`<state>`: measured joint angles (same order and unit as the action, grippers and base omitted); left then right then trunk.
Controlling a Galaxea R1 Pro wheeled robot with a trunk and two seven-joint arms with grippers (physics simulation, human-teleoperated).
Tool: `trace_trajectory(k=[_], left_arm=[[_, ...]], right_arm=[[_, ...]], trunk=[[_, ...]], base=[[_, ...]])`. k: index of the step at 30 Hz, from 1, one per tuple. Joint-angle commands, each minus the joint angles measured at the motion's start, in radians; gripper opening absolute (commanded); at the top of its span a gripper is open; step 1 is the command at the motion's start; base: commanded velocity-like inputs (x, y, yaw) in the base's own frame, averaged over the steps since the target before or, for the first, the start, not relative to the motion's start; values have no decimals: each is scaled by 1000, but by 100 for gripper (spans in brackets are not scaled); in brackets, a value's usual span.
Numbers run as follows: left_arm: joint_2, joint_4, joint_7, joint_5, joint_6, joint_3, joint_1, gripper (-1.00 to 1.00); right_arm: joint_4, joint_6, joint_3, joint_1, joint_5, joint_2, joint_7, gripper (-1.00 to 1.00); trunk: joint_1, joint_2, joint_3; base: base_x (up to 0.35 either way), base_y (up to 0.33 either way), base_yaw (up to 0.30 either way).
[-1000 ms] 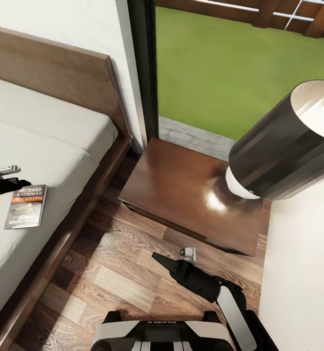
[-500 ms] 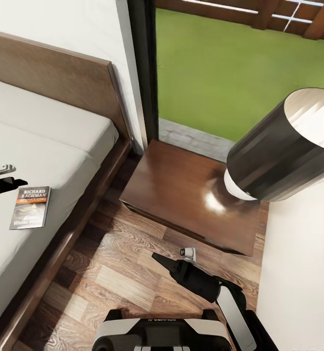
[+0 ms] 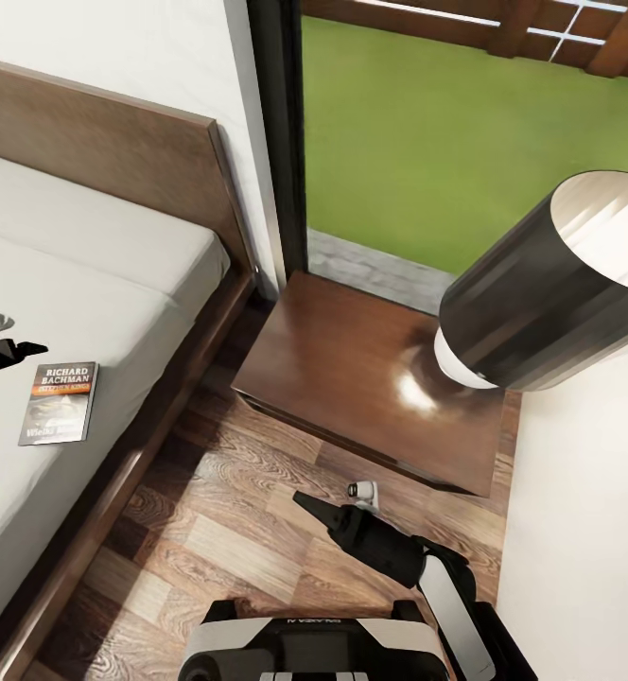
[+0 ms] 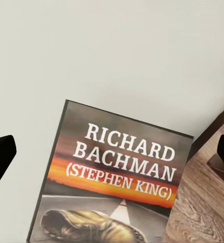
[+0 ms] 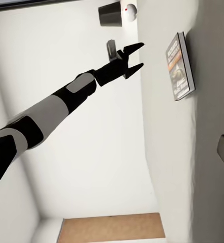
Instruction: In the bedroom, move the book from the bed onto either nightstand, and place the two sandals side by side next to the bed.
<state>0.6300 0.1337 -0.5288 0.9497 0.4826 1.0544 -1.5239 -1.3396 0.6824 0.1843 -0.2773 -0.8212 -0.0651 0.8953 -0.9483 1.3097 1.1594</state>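
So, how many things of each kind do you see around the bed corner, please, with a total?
Book: 1
Bed: 1
Nightstand: 1
Lamp: 1
Grippers: 2, left gripper open above the bed, right gripper over the floor
Total: 6

home bedroom | bed with headboard | nightstand with lamp | wood-plank floor

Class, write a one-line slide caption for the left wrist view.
Open left gripper hovers above the book lying flat on the bed.
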Motion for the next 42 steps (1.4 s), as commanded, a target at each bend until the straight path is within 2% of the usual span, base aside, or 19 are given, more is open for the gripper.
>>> trace_trajectory(k=[1, 16, 38, 42], left_arm=[[1, 2, -9, 7, 8, 8, -1, 100], [4, 3, -21, -1, 82, 9, -1, 100], [5, 3, -19, 6, 104, 10, -1, 100], [5, 3, -19, 7, 106, 9, -1, 100]], right_arm=[[1, 6, 0, 0, -5, -1, -2, 100], [14, 6, -3, 0, -5, 0, -33, 100], [16, 6, -5, 0, -5, 2, -39, 100], [22, 6, -6, 0, -6, 2, -58, 100]], trunk=[[0, 0, 0], [0, 0, 0], [0, 0, 0], [0, 0, 0]], base=[[0, 0, 0], [0, 0, 0], [0, 0, 0], [0, 0, 0]])
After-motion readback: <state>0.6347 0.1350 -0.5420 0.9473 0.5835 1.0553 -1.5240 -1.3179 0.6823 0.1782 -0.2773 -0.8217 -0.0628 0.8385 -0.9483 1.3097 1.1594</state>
